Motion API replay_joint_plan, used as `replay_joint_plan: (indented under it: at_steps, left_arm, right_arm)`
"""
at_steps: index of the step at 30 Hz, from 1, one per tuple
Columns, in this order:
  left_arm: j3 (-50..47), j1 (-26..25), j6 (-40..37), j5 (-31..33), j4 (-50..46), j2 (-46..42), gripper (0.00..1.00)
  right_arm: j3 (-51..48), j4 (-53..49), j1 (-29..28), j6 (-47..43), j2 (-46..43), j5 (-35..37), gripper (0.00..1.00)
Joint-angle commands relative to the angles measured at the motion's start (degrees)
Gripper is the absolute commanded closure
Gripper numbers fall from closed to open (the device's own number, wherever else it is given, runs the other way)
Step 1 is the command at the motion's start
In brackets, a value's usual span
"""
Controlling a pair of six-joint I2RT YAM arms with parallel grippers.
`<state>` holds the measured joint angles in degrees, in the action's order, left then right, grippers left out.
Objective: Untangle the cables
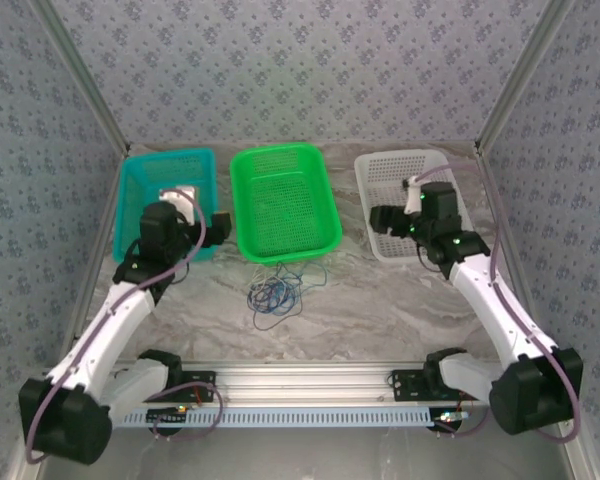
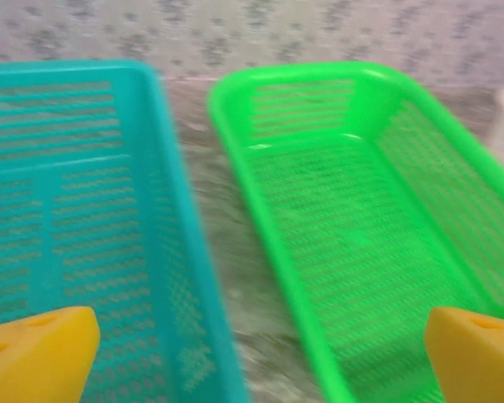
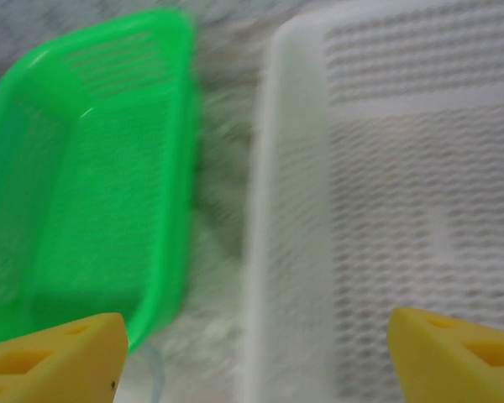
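Cables [image 1: 273, 293] tangled in one loose bundle on table [image 1: 380, 310], just in front of green basket [image 1: 280, 150], well apart from both grippers. Left gripper [image 1: 216, 228] over right edge of teal basket [image 1: 170, 156], jaws wide apart, nothing held. Right gripper [image 1: 382, 221] over left side of white basket [image 1: 400, 155], jaws wide apart too, nothing between fingers [image 3: 59, 353]

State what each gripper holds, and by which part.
Nothing is held. The left gripper and right gripper are both open and empty; the cables lie on the table, untouched.
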<state>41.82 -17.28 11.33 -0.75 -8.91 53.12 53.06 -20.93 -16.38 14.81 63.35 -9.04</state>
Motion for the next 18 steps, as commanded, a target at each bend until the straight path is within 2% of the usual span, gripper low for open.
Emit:
replay_joint_plan:
  at_steps: [1, 6, 11, 14, 18]
  left_arm:
    - [-4.05, -4.90, 5.46, 0.62, -7.77, -6.10, 0.01]
    - [-9.72, -10.66, 9.51, 1.83, -10.94, -14.76, 0.01]
    - [-12.40, -13.27, 12.87, 2.64, -12.04, -17.79, 0.01]
    - [-13.21, -15.16, 14.14, 2.51, -10.92, -17.29, 0.01]
    - [-13.43, -17.48, 14.68, 2.85, -10.65, -16.48, 0.01]
  right_arm:
    - [-1.61, -6.07, -8.95, 6.72, -2.75, -2.30, 0.19]
    - [-7.39, -1.23, -21.97, 14.68, -2.65, 1.37, 0.22]
    - [-11.38, 5.82, -32.14, 20.43, 2.66, 6.45, 0.24]
    - [-10.87, 8.17, -35.71, 22.67, 8.43, 9.06, 0.25]
    - [-9.65, 12.71, -37.93, 25.19, 15.18, 9.13, 0.30]
